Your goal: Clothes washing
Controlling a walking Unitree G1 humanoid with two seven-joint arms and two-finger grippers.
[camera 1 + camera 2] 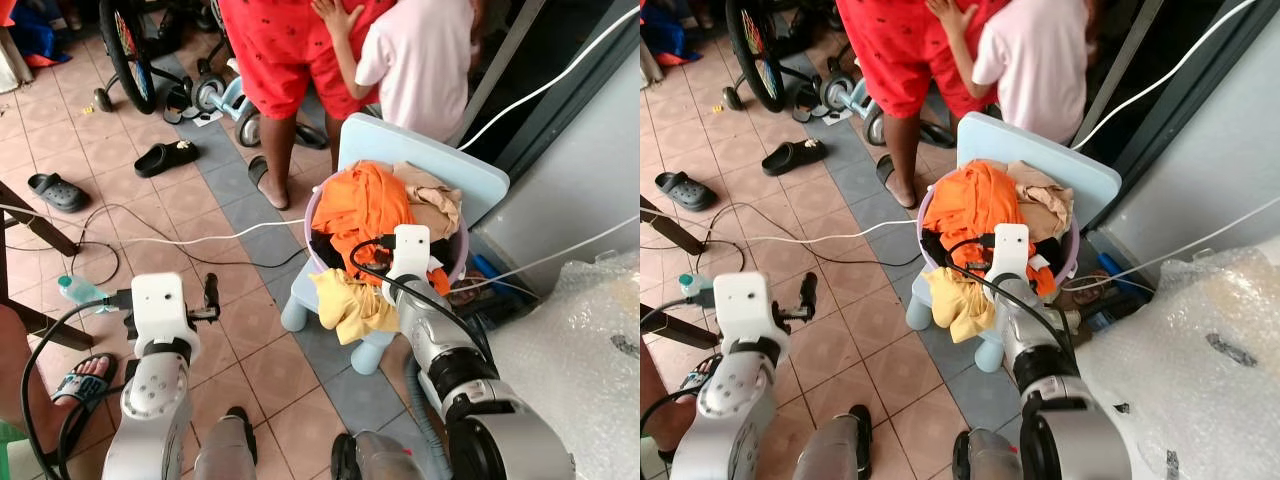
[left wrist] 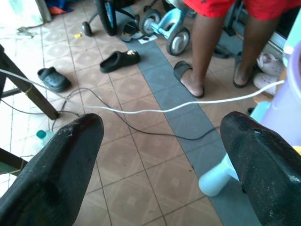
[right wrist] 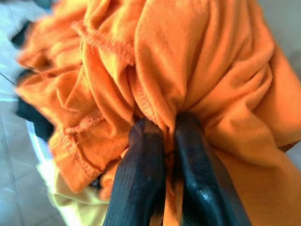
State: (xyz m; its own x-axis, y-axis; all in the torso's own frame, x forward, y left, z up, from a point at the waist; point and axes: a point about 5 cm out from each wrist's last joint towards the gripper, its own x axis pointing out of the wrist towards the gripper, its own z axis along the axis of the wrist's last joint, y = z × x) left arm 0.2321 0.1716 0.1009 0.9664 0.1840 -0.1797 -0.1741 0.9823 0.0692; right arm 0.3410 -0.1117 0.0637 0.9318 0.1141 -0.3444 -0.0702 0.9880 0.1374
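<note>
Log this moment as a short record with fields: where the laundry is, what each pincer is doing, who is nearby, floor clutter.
laundry: orange garment, beige and yellow clothes heaped in a lilac basin
basin support: small pale blue chair
right pincer: fingers shut on a fold of the orange garment
left pincer: open, held over the tiled floor, holding nothing
people: two standing just behind the chair
floor: white cable, black sandals, plastic bottle
</note>
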